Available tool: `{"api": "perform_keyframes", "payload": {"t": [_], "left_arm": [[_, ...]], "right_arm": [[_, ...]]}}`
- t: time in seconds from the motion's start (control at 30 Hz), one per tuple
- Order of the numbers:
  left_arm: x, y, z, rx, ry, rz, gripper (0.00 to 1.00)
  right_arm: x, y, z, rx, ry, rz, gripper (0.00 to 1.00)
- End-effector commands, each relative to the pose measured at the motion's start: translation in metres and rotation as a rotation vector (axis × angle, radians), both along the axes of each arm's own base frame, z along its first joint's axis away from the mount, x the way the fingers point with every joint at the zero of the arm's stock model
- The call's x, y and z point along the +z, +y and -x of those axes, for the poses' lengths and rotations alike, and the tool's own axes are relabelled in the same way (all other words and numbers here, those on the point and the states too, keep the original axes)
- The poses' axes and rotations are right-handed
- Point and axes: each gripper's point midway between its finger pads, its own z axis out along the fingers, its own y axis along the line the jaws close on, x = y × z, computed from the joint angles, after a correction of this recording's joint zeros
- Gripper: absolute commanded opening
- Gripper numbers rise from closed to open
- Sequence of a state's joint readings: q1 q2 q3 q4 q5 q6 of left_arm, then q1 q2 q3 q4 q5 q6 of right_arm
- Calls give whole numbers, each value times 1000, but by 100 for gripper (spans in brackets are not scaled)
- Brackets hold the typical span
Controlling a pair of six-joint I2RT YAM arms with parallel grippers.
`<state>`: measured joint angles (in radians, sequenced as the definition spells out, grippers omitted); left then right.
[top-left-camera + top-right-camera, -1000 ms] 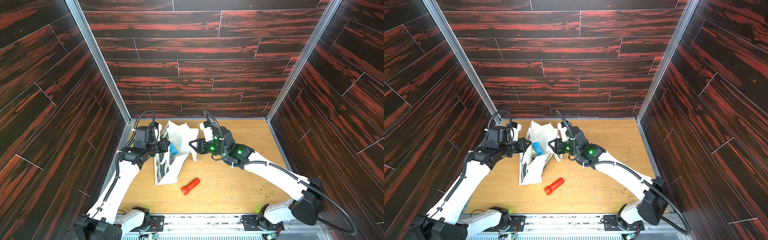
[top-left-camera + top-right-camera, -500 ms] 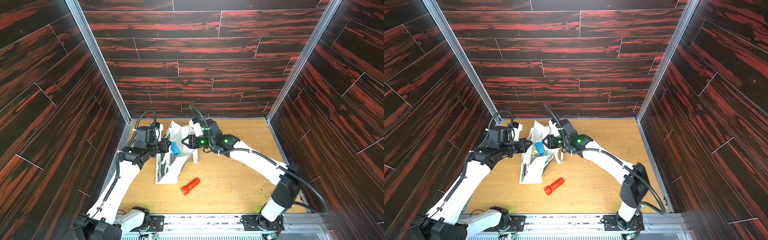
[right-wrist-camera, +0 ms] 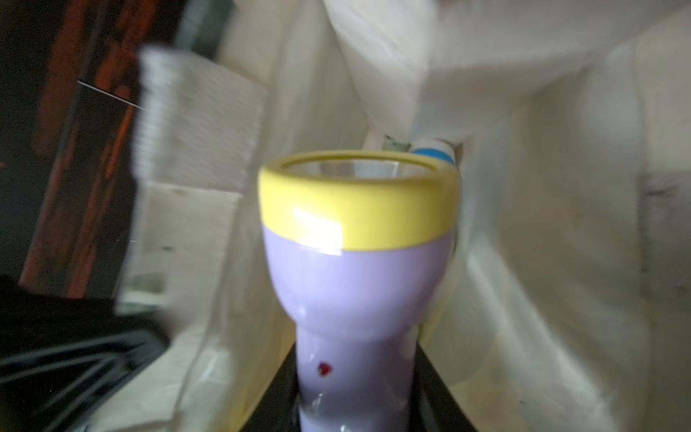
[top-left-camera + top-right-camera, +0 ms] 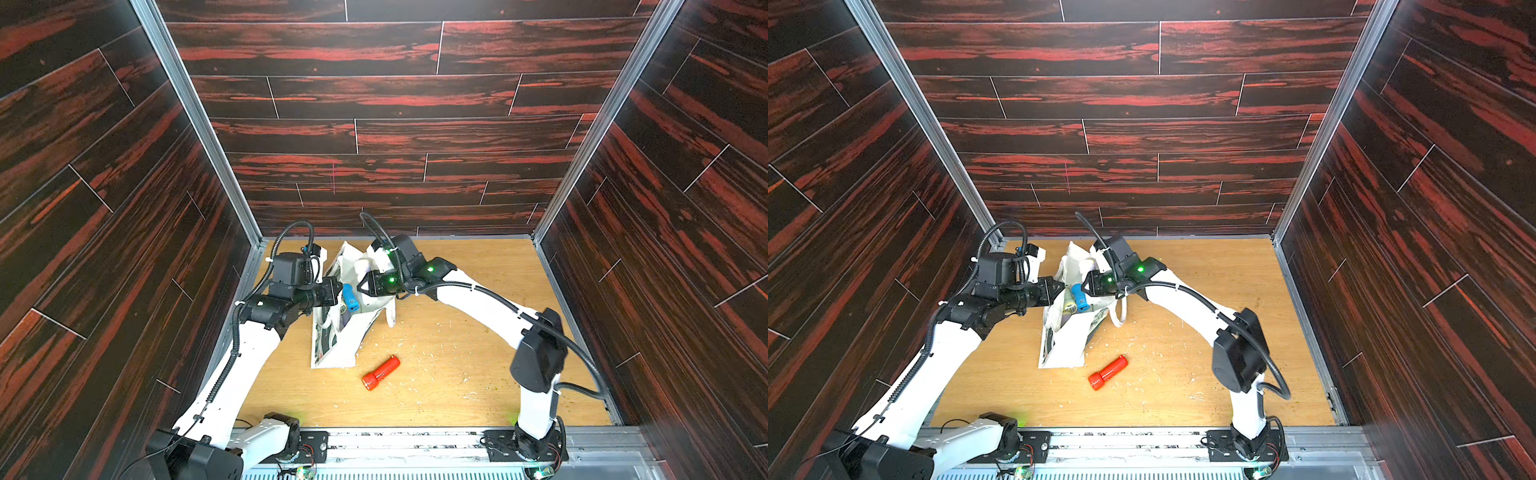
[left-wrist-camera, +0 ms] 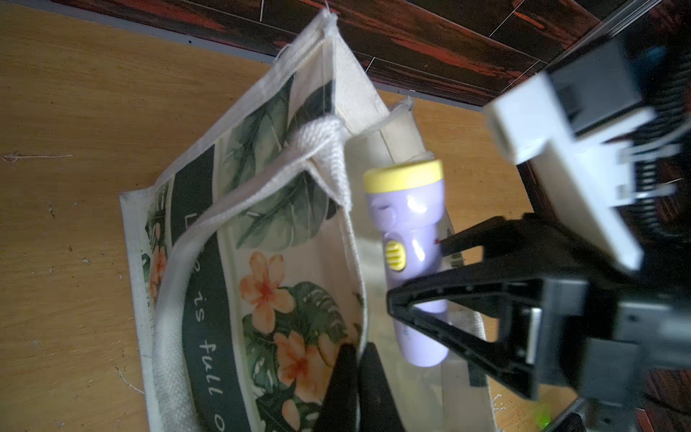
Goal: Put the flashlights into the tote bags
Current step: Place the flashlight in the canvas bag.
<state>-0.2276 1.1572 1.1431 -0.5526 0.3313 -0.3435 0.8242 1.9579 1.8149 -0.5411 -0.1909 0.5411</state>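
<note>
Feeding the lilac flashlight [image 5: 407, 232] into the tote bag [image 5: 269, 224]

Left gripper [image 5: 357, 359] is pinched shut on the bag's rim, I'd guess to prop the mouth open. Right gripper [image 5: 415, 271] has its jaws clamped round the lilac flashlight's handle, so the head sticks out beside the jaws. It's glossy plastic with a yellow ring round the lens and a yellow ribbed switch. A blue flashlight [image 4: 350, 296] shows in the bag's mouth. A red flashlight [image 4: 380, 372] lies on the table [image 4: 457, 374] just beside the bag's bottom edge, so not done yet.
</note>
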Motion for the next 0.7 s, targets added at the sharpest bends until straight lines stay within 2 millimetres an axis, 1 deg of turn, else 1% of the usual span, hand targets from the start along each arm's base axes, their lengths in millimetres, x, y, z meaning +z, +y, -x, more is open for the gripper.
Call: {"api": "perform_keyframes", "payload": {"t": [0.0, 0.23, 0.4, 0.57, 0.67], "left_arm": [[24, -7, -1, -33, -71, 21, 0], [24, -8, 0, -38, -69, 21, 0], [21, -9, 0, -38, -63, 20, 0], [22, -10, 0, -41, -64, 24, 0], [21, -10, 0, -40, -63, 20, 0]], "right_arm": [[-25, 5, 3, 31, 81, 54, 0], [-58, 14, 3, 36, 169, 101, 0], [-84, 19, 7, 48, 216, 151, 0], [-106, 18, 8, 37, 256, 195, 0], [-115, 18, 8, 32, 277, 217, 5]]}}
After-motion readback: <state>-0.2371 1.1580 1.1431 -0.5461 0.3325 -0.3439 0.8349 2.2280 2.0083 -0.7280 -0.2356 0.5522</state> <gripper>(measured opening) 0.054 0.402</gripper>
